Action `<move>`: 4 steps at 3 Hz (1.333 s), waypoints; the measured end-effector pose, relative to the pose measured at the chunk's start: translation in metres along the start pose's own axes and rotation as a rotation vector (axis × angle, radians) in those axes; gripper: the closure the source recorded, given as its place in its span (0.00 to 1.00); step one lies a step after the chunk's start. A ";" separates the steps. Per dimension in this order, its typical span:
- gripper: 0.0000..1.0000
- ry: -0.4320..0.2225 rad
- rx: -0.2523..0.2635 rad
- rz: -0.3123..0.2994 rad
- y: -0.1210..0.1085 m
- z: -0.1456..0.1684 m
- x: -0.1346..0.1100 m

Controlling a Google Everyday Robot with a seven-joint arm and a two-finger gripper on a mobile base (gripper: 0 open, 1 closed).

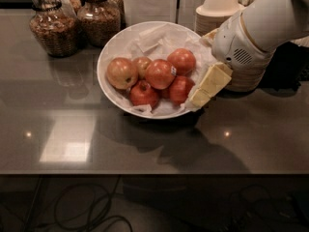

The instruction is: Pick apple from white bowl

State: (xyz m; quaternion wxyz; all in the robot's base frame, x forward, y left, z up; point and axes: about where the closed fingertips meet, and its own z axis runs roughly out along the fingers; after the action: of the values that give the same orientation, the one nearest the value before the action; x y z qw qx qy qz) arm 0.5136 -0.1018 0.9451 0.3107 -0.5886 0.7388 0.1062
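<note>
The white bowl [112,45], lined with crumpled white paper, stands at the middle of the dark counter. It holds several apples. The apple [160,75] is large and red with a small pale sticker, and lies in the middle of the pile. A yellower apple [121,73] lies at the left, and darker red ones [144,94] lie at the front. My gripper [202,94], with pale yellow pads, hangs from the white arm [263,25] at the bowl's right rim, beside a red apple [179,89] and right of the stickered apple. It holds nothing that I can see.
Two glass jars [52,27] [99,14] with brown contents stand at the back left. Stacks of beige paper bowls [218,11] stand at the back right, partly behind my arm. The counter's front edge [145,172] runs below, with cables on the floor.
</note>
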 end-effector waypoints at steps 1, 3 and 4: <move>0.09 -0.038 -0.019 -0.008 0.000 0.018 -0.014; 0.15 -0.063 -0.036 -0.037 -0.009 0.046 -0.034; 0.14 -0.072 -0.029 -0.062 -0.013 0.056 -0.044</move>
State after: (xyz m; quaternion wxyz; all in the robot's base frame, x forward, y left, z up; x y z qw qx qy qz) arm 0.5500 -0.0405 0.9297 0.3314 -0.6116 0.7068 0.1284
